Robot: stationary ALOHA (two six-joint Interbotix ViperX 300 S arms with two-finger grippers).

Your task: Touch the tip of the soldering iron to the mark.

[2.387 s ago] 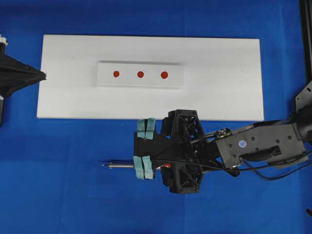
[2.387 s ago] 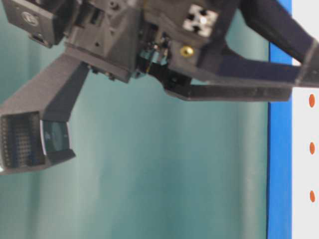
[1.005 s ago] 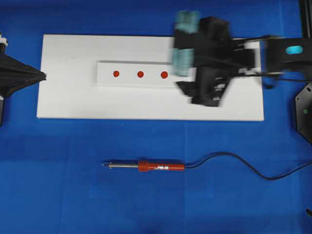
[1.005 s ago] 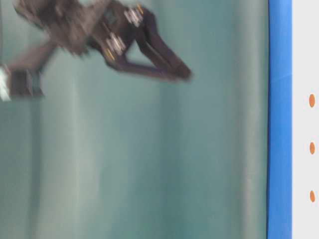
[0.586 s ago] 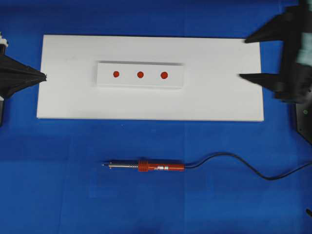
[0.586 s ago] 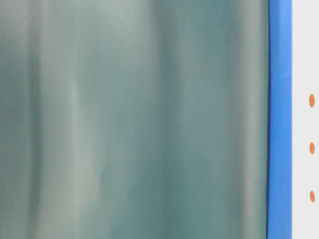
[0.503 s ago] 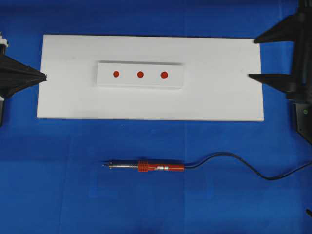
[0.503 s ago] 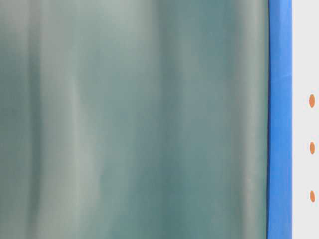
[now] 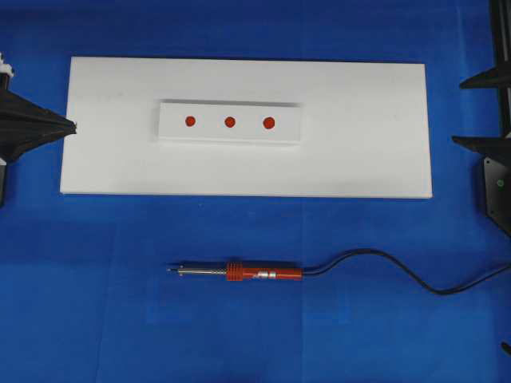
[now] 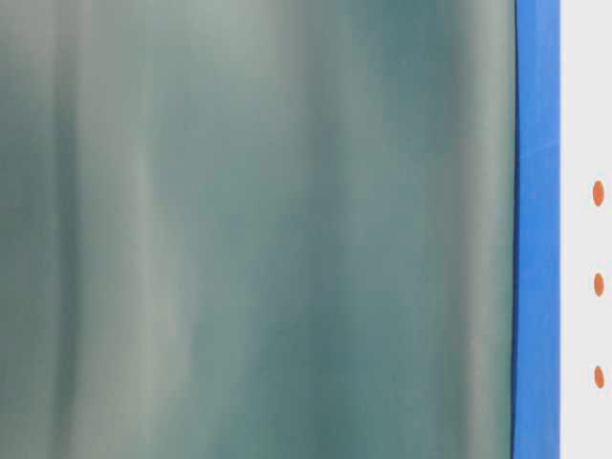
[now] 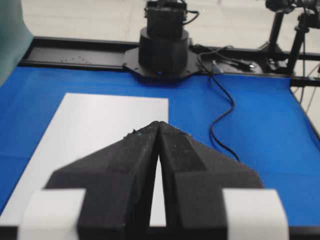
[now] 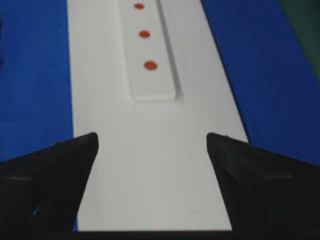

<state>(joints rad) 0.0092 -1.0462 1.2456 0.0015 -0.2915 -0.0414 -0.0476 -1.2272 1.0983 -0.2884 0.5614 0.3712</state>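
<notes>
Overhead view: bright, even light, sharp all over; white board (image 9: 247,171) near overexposure, no hard glare; thin shadow along strip (image 9: 230,140) upper edge. Iron (image 9: 239,272) and cord (image 9: 383,267) crisp, faint shadow only. Table-level view: teal backdrop (image 10: 249,229) soft, streaky, out of focus; red dots squashed to ovals at right edge. Left wrist view: fingers (image 11: 125,170) close, slightly soft; background clear. Right wrist view: dark fingers (image 12: 45,175) blurred, dots farther off soft.
</notes>
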